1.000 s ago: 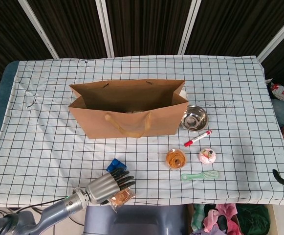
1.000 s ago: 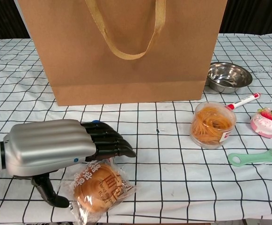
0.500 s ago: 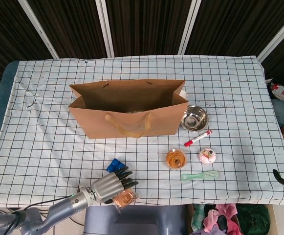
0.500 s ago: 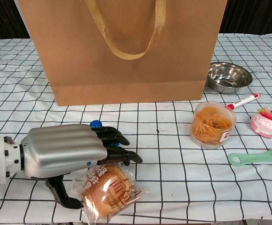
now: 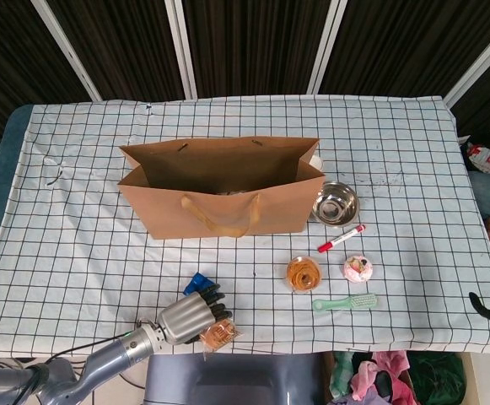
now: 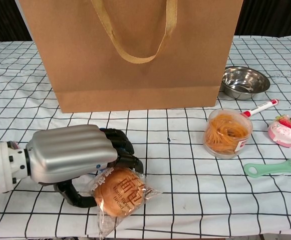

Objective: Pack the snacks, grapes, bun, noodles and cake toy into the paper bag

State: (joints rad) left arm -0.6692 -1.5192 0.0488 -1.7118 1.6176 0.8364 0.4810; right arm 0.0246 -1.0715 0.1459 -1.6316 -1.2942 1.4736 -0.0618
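— So, nearest us, low in the chest view, what do we have?

— We see the left hand (image 6: pixel 72 155) at lower left, its fingers (image 6: pixel 120 150) curled over the wrapped bun (image 6: pixel 119 192) with the thumb hooked under the near side; it holds the bun against the checked tablecloth (image 6: pixel 185 200). In the head view the same hand (image 5: pixel 190 314) sits at the bottom edge, left of centre, with the bun (image 5: pixel 218 335) at its fingertips.

— And the right hand?

— Only a dark tip (image 5: pixel 489 308) shows at the far right edge of the head view; we cannot tell how its fingers stand.

— What sits just behind the left hand?

— A small blue object (image 5: pixel 197 283), partly hidden; we cannot name it further.

— Moving up the frame?

— To the right of centre, a green brush (image 6: pixel 273 167) lies flat, with the pink cake toy (image 6: pixel 286 130) beyond it and the clear tub of noodles (image 6: pixel 228 132) to that toy's left. Then a red-capped marker (image 6: pixel 258 107) lies slanted, and the steel bowl (image 6: pixel 244 81) stands behind it.

— And the bag?

— The brown paper bag (image 5: pixel 223 202) stands upright and open in the middle of the head view, its handle (image 6: pixel 132 35) hanging down the near face. The bowl is just beside its right end.
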